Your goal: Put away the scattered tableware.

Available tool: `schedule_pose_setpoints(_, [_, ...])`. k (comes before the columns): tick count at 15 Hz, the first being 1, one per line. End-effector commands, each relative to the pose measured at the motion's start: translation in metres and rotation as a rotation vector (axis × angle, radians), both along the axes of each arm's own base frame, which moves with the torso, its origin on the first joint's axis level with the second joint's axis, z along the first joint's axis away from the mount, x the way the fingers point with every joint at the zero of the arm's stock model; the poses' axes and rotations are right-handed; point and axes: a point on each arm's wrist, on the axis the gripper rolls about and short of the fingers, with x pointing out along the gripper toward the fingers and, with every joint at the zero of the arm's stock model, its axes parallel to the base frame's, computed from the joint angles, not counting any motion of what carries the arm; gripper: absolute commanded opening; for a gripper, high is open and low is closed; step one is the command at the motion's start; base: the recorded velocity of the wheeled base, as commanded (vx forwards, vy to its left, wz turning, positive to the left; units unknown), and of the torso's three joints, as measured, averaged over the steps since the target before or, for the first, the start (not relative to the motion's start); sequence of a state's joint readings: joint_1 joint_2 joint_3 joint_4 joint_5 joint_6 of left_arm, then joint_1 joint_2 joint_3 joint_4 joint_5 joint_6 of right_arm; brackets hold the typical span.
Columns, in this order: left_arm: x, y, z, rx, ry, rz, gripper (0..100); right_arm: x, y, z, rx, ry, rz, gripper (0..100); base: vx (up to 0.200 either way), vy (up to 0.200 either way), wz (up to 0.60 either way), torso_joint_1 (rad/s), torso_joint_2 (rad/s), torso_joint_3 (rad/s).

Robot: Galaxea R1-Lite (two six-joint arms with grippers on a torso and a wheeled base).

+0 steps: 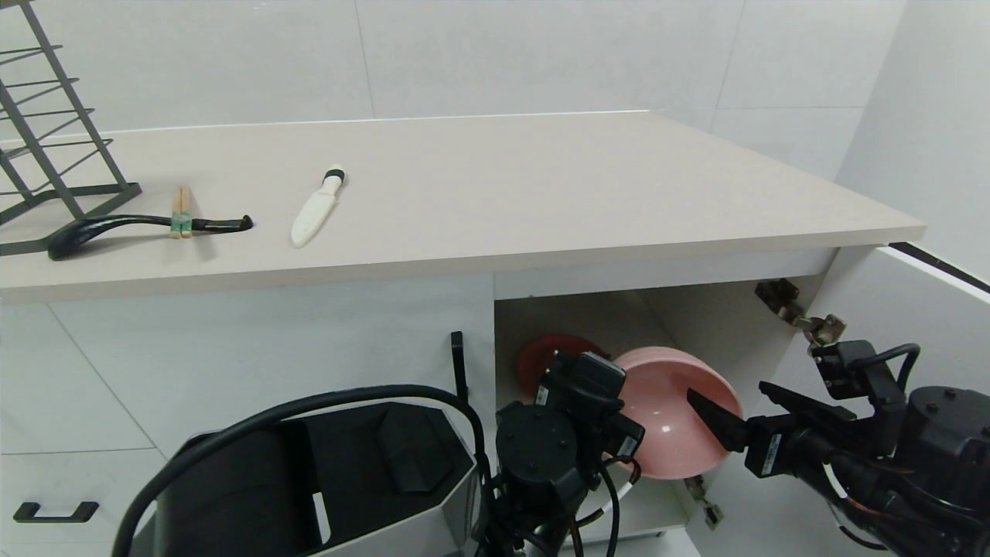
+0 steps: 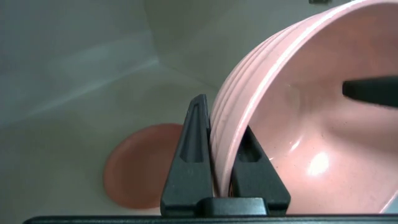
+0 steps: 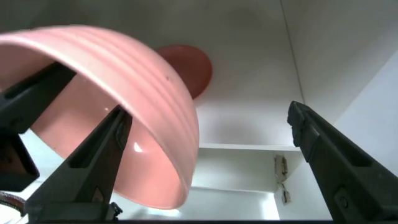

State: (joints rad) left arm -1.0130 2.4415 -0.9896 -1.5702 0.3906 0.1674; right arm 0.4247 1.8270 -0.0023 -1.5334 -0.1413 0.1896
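A pink ribbed bowl (image 1: 669,422) hangs tilted in the open cabinet under the counter. My left gripper (image 2: 222,119) is shut on its rim, one finger outside and one inside. A red plate (image 1: 540,357) lies on the cabinet floor behind the bowl. My right gripper (image 1: 725,389) is open just right of the bowl, one finger (image 2: 373,91) reaching over the bowl's hollow and the other clear of it. On the counter lie a white knife (image 1: 317,209), a black spoon (image 1: 116,226) and a pair of chopsticks (image 1: 180,213).
A wire dish rack (image 1: 46,139) stands at the counter's far left. The cabinet door (image 1: 897,302) is swung open on the right, close to my right arm. A closed door with a black handle (image 1: 458,363) borders the opening on the left.
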Motion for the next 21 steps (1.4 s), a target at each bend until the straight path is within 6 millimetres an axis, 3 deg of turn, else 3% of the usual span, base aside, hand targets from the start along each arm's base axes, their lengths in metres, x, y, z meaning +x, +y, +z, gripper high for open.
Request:
schedule_pose_setpoints(1, [0.000, 0.000, 0.004, -0.012, -0.005, 0.001, 0, 0.001, 0.000, 0.000, 0.001, 0.000, 0.000, 100, 0.000, 0.000, 0.00, 0.000, 0.00, 0.000])
schedule_pose_setpoints(3, [0.002, -0.002, 0.008, -0.041, -0.005, 0.000, 0, 0.000, 0.000, 0.000, 0.002, -0.004, 0.000, 100, 0.000, 0.000, 0.00, 0.000, 0.00, 0.000])
schedule_pose_setpoints(4, [0.004, -0.003, 0.009, -0.054, -0.007, 0.001, 0, 0.000, 0.000, 0.000, 0.002, -0.002, 0.000, 0, 0.000, 0.000, 0.00, 0.000, 0.00, 0.000])
schedule_pose_setpoints(9, [0.001, -0.007, 0.012, -0.091, 0.004, -0.016, 0, -0.001, 0.002, 0.002, 0.005, -0.009, 0.012, 0, 0.000, 0.000, 0.00, 0.000, 0.00, 0.000])
schedule_pose_setpoints(10, [0.000, -0.008, 0.010, -0.087, 0.006, -0.025, 100, -0.001, 0.002, 0.002, 0.008, -0.016, 0.012, 0, 0.000, 0.000, 0.00, 0.000, 0.00, 0.000])
schedule_pose_setpoints(16, [-0.010, -0.008, 0.015, -0.073, 0.002, -0.048, 100, 0.001, -0.001, -0.001, 0.002, 0.001, -0.006, 0, 0.000, 0.000, 0.00, 0.000, 0.00, 0.000])
schedule_pose_setpoints(21, [-0.046, 0.018, 0.014, 0.029, 0.067, -0.178, 100, 0.009, -0.009, -0.019, -0.034, 0.093, -0.061, 0, 0.000, 0.000, 0.00, 0.000, 0.00, 0.000])
